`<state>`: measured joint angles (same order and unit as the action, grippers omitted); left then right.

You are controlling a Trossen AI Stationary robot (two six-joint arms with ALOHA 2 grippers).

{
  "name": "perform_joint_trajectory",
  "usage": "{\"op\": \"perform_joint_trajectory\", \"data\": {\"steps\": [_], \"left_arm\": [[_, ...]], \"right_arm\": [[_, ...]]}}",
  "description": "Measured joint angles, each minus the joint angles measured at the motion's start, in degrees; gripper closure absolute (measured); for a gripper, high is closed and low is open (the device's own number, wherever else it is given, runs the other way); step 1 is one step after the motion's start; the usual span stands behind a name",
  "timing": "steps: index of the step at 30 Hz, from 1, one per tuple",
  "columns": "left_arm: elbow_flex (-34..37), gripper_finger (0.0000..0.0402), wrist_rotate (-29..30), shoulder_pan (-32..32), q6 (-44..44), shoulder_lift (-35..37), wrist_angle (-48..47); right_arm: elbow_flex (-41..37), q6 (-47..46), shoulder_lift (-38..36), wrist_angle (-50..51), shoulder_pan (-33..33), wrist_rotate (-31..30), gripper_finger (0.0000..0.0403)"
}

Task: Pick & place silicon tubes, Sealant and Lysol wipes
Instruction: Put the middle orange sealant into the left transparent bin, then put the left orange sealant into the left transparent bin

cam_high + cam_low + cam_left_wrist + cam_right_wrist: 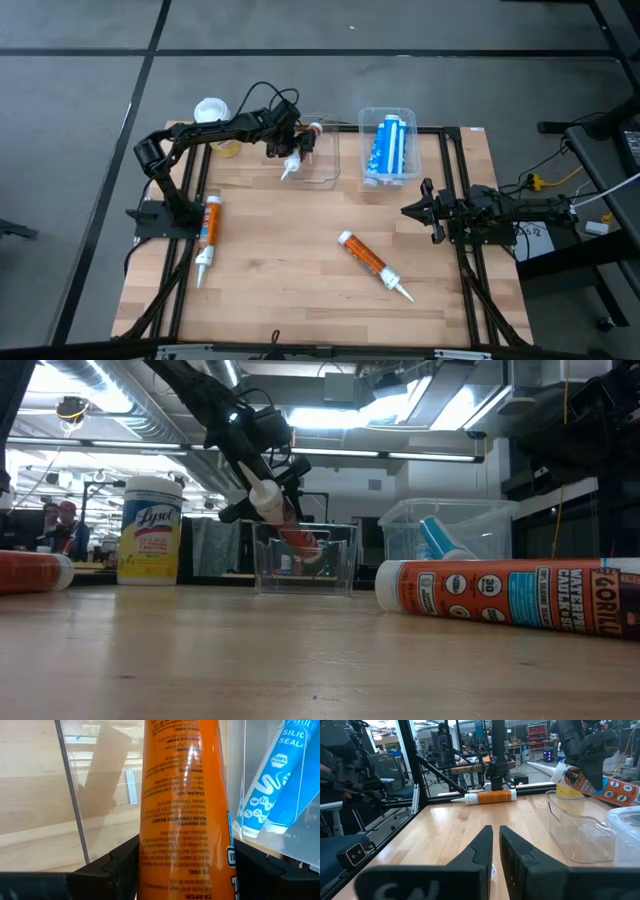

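Note:
My left gripper is at the table's far middle, shut on an orange sealant tube that slants into a clear bin. The Lysol wipes, a yellow-labelled canister with a white lid, stand on their base at the far left. Blue silicone tubes lie in a second clear bin to the right. Two more orange tubes lie flat on the table, one at the left and one in the near middle. My right gripper is shut and empty at the right. My left gripper pinches the orange tube's body between its two fingers, which lie across the tube and come from above. The tube is tilted. Its white nozzle end is up and outside the bin, and its lower end is inside the bin.
The wooden table top lies bare between the two loose tubes. Black frame rails run along the left and right sides. People and benches show in the room beyond the table.

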<state>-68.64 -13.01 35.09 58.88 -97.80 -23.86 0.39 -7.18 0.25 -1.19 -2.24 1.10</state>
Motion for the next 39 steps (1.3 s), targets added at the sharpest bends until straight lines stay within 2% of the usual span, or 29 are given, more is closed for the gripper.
{"op": "perform_joint_trajectory", "data": {"steps": [12, 24, 39], "left_arm": [[0.0, 0.0162, 0.0, -0.2, 1.2, 0.0, 1.3], [0.0, 0.0119, -0.7, -0.2, 1.9, 0.2, 3.1], [0.0, 0.0120, -2.1, -0.6, 2.0, 0.3, 3.5]], "right_arm": [[0.0, 0.1, 0.0, 0.0, 0.0, 0.0, 0.0368], [0.0, 0.0, 0.0, 0.0, 0.0, 0.0, 0.0368], [0.0, 0.0, 0.0, 0.0, 0.0, 0.0, 0.0368]]}}
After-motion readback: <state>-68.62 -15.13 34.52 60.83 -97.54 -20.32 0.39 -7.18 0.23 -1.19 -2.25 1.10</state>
